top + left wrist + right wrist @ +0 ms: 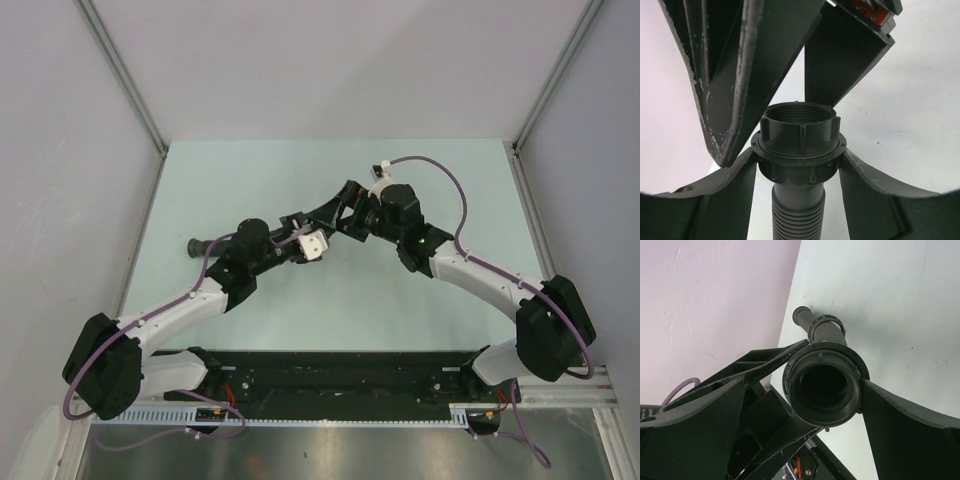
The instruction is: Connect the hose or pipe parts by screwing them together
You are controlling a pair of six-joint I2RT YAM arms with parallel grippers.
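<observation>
Screwing step judged under way: left pincer (799, 160) pinches the hose (797, 212), right pincer (810, 387) spread around its threaded collar (799, 125), next must close and twist.

The table (330, 300) is a pale green sheet, faintly scuffed. It runs under and beyond the left gripper (300, 228) and the right gripper (340, 208), which come together over its middle. Behind the left gripper, past its wrist, the tail of the black hose (195, 246) reaches toward the table's left edge. It may rest on the surface, but the view does not settle whether it touches. Nearer than both grippers, a black rail (330, 372) lies along the table's near edge.
</observation>
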